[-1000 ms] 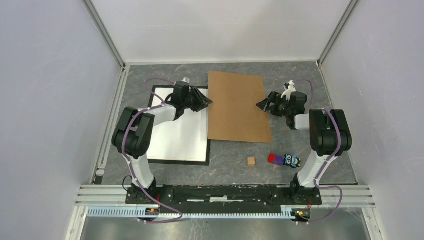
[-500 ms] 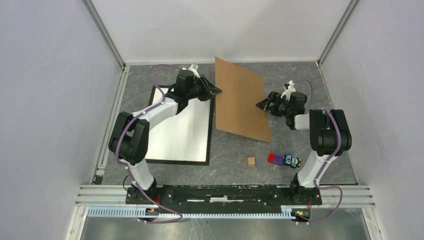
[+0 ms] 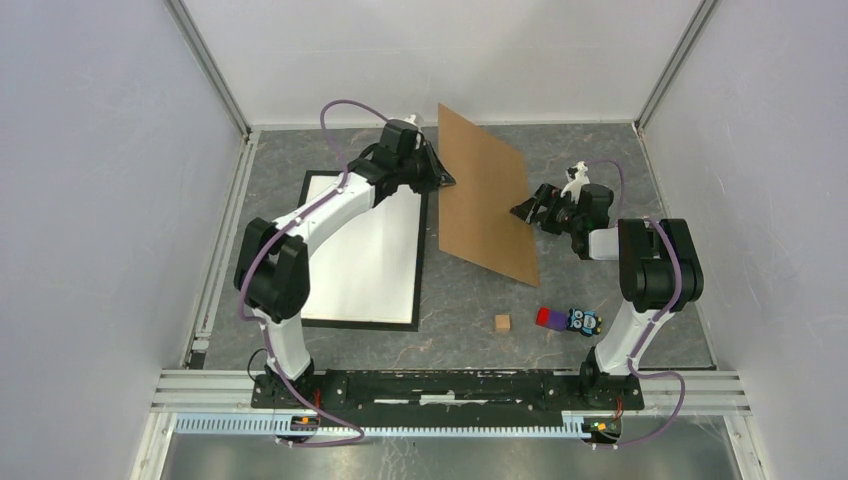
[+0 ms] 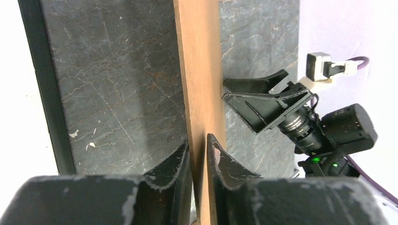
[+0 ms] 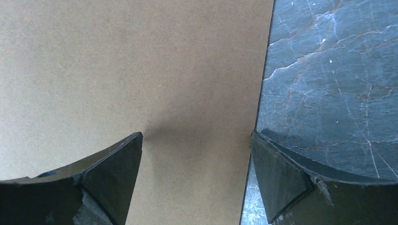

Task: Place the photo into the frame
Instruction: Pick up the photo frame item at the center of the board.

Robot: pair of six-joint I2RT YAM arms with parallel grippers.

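The black frame (image 3: 360, 325) lies flat on the left of the table, and its dark edge shows as a strip in the left wrist view (image 4: 44, 93). A plain white sheet (image 3: 365, 255) fills it; I cannot tell whether that is the photo. My left gripper (image 3: 440, 178) (image 4: 198, 140) is shut on the left edge of a brown backing board (image 3: 490, 200) (image 4: 197, 70) and holds that edge up, so the board stands steeply tilted. My right gripper (image 3: 522, 212) (image 5: 197, 136) stands open at the board's (image 5: 131, 61) right edge, one finger over the board and one over the table.
A small wooden cube (image 3: 502, 322) and a red, purple and blue toy (image 3: 568, 320) lie near the front right. Enclosure walls close in on the left, back and right.
The left gripper has closed on the board's left edge, then lifted it and carried it back and to the right, tipping the board from flat to steep. The right arm has barely moved.
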